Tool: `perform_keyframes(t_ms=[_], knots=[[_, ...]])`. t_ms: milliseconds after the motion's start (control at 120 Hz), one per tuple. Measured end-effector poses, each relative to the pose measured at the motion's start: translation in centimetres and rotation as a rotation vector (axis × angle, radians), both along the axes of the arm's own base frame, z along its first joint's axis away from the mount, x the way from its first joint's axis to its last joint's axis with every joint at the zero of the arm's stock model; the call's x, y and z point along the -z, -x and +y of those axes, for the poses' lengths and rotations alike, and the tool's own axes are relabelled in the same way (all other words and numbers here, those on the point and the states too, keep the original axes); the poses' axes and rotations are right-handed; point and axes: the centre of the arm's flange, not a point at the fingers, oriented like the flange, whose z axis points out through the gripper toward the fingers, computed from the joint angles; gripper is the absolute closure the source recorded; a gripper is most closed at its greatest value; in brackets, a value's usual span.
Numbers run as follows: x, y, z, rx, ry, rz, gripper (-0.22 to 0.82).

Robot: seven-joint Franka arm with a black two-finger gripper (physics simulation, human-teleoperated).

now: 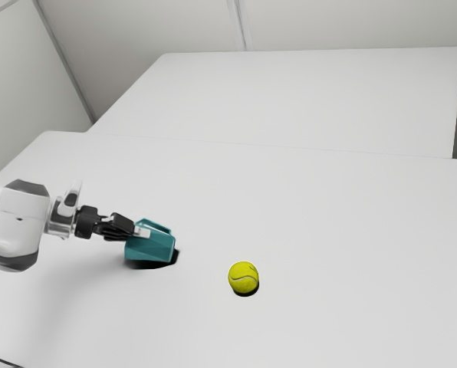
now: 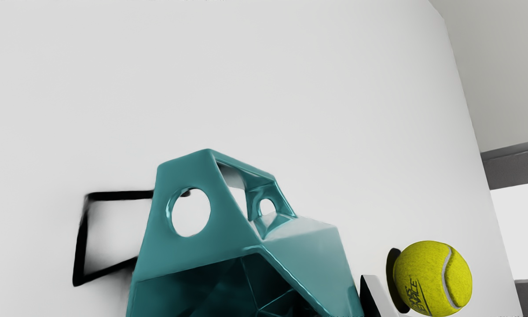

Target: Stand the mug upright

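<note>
Facing end effector mouth-first, tipped mug right at its tip; cannot tell whether gripped.

A plain room of unclear kind: white table, pale walls

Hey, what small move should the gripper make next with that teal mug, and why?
Probably a slow, slight turn of the gripper to start bringing the mug upright: it's tipped sideways, its open mouth faces the hand, and the gripper is right at it.
</note>
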Motion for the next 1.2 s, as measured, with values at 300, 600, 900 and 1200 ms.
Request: perform_keyframes(t_ms=[300,600,900,1200], knots=[[-4.0,-1.9,-1.0,0.060,-0.040,-0.082,0.78],[-10.8,-5.8,-2.5,0.295,-0.310,-0.067,0.79],[-13.9,-7.1,-6.4,0.447,-0.634,0.083,0.79],[-14.5,-7.3,-8.4,0.421,-0.888,0.205,0.79]])
